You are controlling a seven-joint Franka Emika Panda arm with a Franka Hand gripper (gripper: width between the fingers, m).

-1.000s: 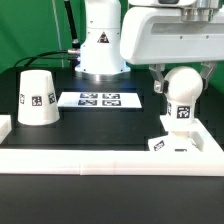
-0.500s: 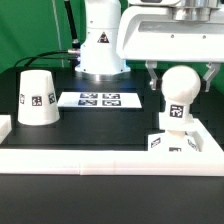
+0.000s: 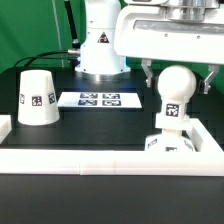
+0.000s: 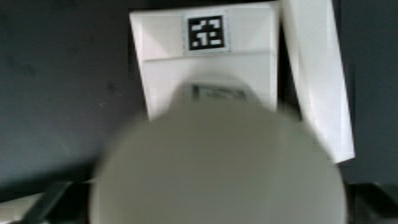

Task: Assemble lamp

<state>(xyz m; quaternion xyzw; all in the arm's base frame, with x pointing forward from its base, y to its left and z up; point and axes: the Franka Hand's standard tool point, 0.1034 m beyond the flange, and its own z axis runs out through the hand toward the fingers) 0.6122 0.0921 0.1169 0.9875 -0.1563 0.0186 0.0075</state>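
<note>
The white lamp bulb stands upright on the flat square base at the exterior view's right, against the front white rail. My gripper is above and around the bulb's round head, with its fingers closed on it from both sides. In the wrist view the bulb head fills the lower picture, with the tagged base beyond it and the gripper holding the bulb. The tapered shade stands on the table at the exterior view's left.
The marker board lies flat in the middle of the black table. A white rail runs along the front edge. The robot's white body stands at the back.
The gripper's fingers have stayed closed on the bulb, and the hand has turned. The bulb and base have shifted a little toward the exterior view's left.
</note>
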